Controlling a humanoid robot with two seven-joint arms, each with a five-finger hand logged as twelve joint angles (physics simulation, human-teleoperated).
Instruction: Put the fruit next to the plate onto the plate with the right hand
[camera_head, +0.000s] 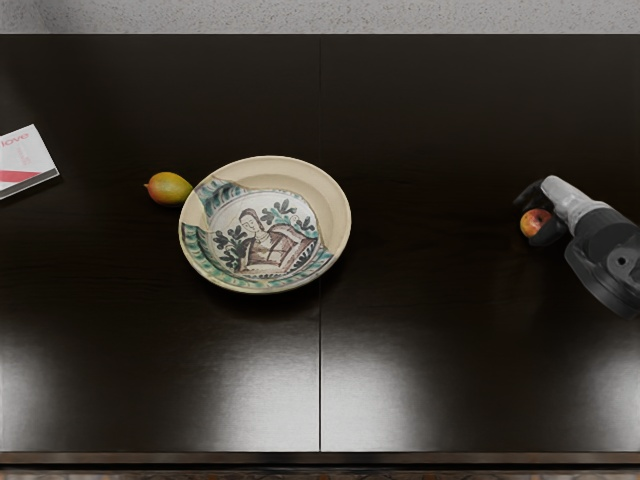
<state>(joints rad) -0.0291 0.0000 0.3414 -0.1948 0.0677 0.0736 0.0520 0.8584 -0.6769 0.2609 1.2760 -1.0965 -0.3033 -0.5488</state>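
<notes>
Right robot hand (546, 212) clasps a small red fruit (534, 222), apparently for carrying to the distant plate (332, 196). A yellow fruit (168, 187) lies beside the plate's rim.

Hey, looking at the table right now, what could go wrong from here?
Wrong fruit: the right hand is at the small red fruit far to the right, while the yellow fruit beside the plate is the likely target. Reaching it means crossing over the plate, so the arm might knock it.
</notes>
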